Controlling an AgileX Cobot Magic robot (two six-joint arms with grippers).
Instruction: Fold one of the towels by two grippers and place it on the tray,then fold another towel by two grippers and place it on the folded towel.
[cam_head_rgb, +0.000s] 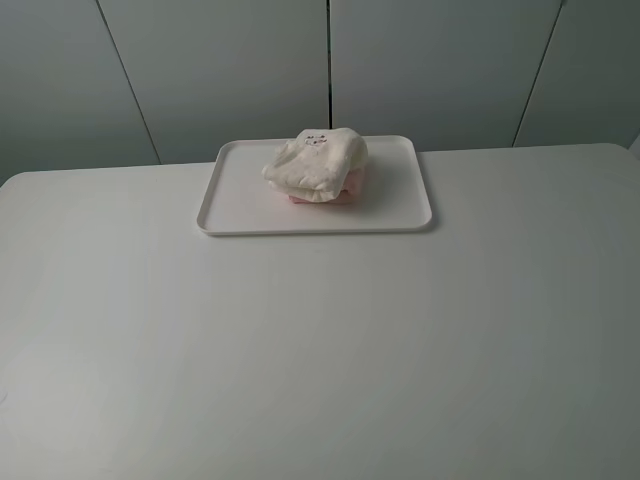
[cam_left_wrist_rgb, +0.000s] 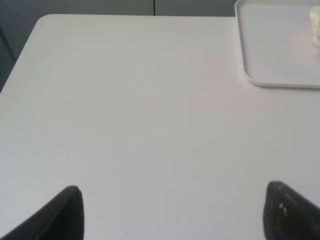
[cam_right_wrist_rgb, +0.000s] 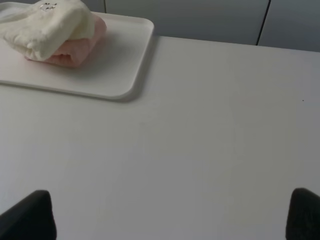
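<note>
1. Leftmost, left gripper (cam_left_wrist_rgb: 175, 212): black fingers (cam_left_wrist_rgb: 65, 215) spread wide, holding nothing, above bare white table (cam_head_rgb: 320, 350), well apart from the tray.
2. Centre, toward the far edge of the table: white tray (cam_head_rgb: 230, 215) with low rim, lying flat.
3. On the tray: folded cream towel (cam_head_rgb: 315, 162) stacked on folded pink towel (cam_right_wrist_rgb: 75, 50), pink edge peeking out beneath.
4. Rightmost, right gripper (cam_right_wrist_rgb: 172, 217): fingers likewise spread wide, empty, over bare table, well apart from the tray.
</note>
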